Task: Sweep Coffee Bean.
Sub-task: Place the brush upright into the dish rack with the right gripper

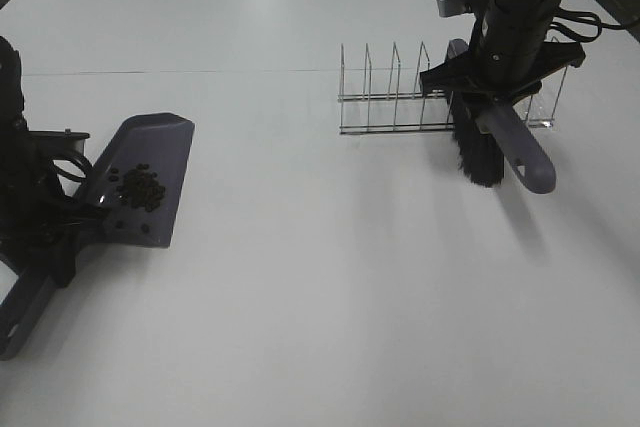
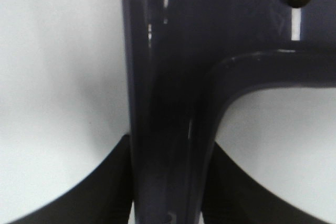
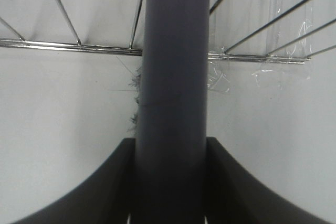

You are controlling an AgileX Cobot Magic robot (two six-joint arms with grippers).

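Clamping the dustpan (image 1: 165,142) handle by the table's (image 1: 330,307) left edge, left claw (image 2: 168,192) is holding coffee beans (image 1: 140,188) just ahead; right claw (image 3: 170,182) is gripping the brush (image 1: 482,152).

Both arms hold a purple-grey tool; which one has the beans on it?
The dustpan in the left gripper: the coffee bean cluster lies on it. The brush at the wire rack shows none.

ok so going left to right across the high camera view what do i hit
dustpan with the coffee bean pile in it → bare table → wire rack → brush, in front of the rack's right part
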